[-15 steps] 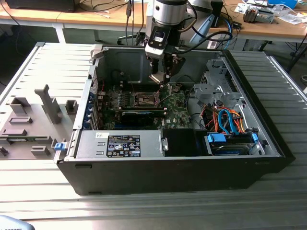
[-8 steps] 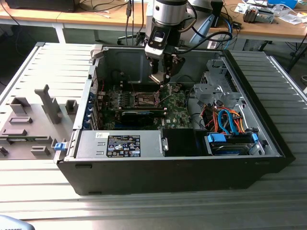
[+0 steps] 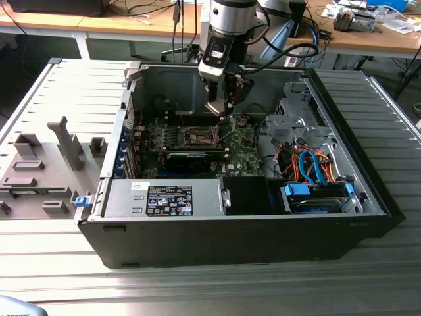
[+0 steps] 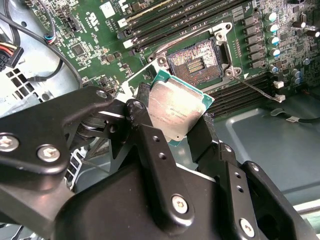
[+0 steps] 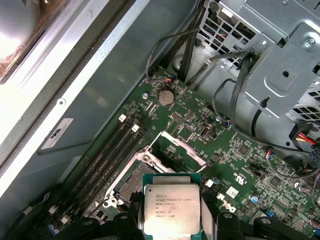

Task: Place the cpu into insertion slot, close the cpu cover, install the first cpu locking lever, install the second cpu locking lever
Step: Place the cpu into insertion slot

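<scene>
Placing step: your gripper [image 3: 221,110], jaws pinching the thin silver-beige square cpu [image 4: 177,107], hangs at one o'clock of the dark-rimmed insertion slot [image 3: 197,137] in the exterior view; seating needs squaring.

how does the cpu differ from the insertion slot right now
The cpu has a pale silver face with a green edge; the insertion slot has a dark brownish centre and metal rim. The cpu is clamped in the gripper above the board; the insertion slot sits fixed in the board, empty. Both are square and similar in footprint.
</scene>
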Controlling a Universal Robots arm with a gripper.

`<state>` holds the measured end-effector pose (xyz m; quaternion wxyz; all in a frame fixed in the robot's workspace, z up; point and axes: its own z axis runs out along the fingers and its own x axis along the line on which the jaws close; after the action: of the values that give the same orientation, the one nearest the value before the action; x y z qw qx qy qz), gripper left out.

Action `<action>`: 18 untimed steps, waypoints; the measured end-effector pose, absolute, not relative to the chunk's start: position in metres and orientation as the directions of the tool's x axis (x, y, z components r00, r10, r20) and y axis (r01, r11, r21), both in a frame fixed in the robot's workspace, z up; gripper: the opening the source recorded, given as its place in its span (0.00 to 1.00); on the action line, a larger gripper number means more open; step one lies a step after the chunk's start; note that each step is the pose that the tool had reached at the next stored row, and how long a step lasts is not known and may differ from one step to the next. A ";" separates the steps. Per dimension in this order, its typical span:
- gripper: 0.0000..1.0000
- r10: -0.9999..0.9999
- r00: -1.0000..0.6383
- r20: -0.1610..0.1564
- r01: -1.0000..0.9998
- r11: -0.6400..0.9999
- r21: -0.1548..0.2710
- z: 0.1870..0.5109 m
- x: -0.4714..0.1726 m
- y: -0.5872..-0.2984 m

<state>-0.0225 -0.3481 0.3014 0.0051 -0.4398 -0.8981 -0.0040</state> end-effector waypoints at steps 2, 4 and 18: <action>0.55 0.791 -0.611 0.013 0.791 0.611 0.003 0.301 -0.022 -0.348; 0.55 0.792 -0.610 0.013 0.792 0.610 0.003 0.301 -0.022 -0.348; 0.55 0.798 -0.602 0.013 0.798 0.602 0.003 0.300 -0.022 -0.348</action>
<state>-0.0224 -0.3480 0.3004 0.0050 -0.4459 -0.8951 -0.0040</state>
